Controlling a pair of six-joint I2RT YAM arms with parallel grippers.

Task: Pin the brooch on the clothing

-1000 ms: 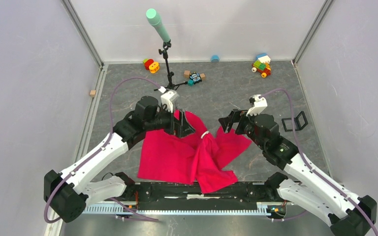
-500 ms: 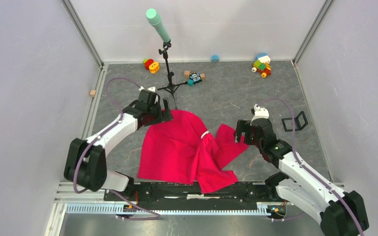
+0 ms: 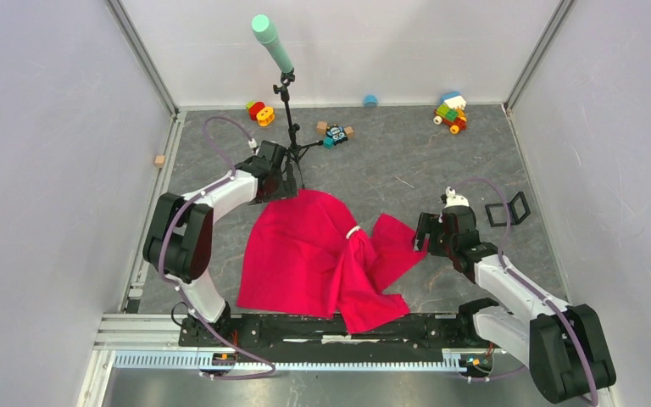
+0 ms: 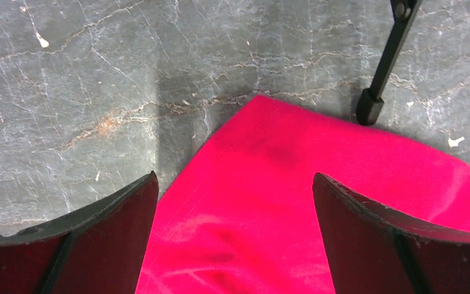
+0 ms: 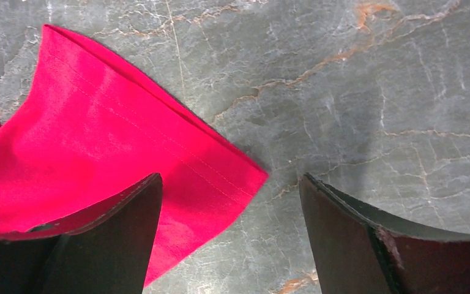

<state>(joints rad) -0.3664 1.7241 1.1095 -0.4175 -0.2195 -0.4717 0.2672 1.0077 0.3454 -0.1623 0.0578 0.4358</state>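
The clothing [image 3: 322, 254] is a bright red-pink shirt lying crumpled on the grey table, with a small white band [image 3: 353, 231] at its bunched middle. The brooch is this white band. My left gripper [image 3: 281, 180] hangs open low over the shirt's far-left corner; in the left wrist view red fabric [image 4: 269, 208] fills the space between its fingers [image 4: 104, 239]. My right gripper [image 3: 424, 233] stands open at the shirt's right corner. In the right wrist view that hemmed corner [image 5: 208, 165] lies between the jaws, with nothing gripped.
A black tripod stand [image 3: 288, 110] with a green foam top stands just behind the shirt; one of its feet [image 4: 368, 110] sits next to the fabric edge. Toy blocks [image 3: 451, 112] [image 3: 333, 134] [image 3: 260, 112] line the back. A black frame [image 3: 509, 209] lies to the right.
The left gripper has swung from over the shirt's middle out to its far-left corner. The right gripper has moved down and back to the right corner, its jaws narrowing slightly. The shirt's far part lies flatter.
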